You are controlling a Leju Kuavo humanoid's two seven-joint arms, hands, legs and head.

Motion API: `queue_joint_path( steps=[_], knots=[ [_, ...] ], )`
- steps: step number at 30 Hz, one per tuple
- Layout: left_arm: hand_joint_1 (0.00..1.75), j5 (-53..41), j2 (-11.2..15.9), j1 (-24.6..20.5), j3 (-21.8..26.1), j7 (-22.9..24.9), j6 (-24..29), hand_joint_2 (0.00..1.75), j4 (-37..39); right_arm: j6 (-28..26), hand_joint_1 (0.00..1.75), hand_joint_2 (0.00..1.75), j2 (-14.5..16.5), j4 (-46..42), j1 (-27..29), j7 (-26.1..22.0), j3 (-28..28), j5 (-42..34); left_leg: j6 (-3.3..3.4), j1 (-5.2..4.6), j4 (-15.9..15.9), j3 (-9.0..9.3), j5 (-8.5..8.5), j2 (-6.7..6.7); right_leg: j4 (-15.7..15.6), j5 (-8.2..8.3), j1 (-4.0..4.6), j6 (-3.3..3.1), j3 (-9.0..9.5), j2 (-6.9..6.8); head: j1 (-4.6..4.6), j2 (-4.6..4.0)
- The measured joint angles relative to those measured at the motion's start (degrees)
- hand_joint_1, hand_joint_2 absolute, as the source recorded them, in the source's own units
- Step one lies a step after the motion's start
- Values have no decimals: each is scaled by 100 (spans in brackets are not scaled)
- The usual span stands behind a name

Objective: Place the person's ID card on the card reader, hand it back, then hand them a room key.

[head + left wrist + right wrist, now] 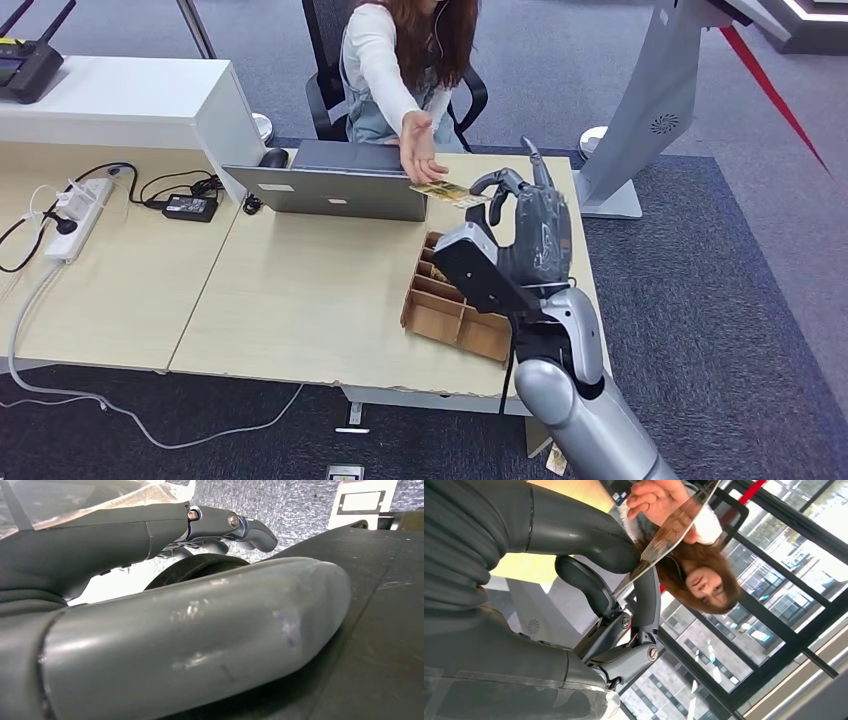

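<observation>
Fingers [589, 582] and thumb of the right hand [535, 225] pinch one end of the thin yellowish card [447, 192], beyond the brown cardboard divider tray [450, 315]; the person's open hand [420, 155] is near the other end. Releasing too early could drop it. Left hand [190, 645]: cannot tell.

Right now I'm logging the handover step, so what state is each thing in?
right hand: raised over the desk, pinching the card
card: held flat, the person's open hand near its far end
laptop: open, its back to the robot
wooden tray: on the desk, compartments open
power strip: plugs inserted
</observation>
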Motion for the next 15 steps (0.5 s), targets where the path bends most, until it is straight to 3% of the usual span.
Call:
queue_joint_path(
  steps=[8, 15],
  knots=[
    [0, -125, -32, -20, 1, -73, -93, 0, 0, 148, 175, 175, 279, 84, -301, 3, 51, -28, 0, 0, -1, -2, 0, 0, 1, 0, 0, 0, 0, 0, 0, 0],
    [0, -237, -64, -68, 1, -154, -187, 0, 0, 145, 175, 175, 629, 727, -789, 18, 168, 178, 0, 1, -1, -3, 1, -2, 2, 0, 1, 0, 0, 0, -1, 0]
  ],
)
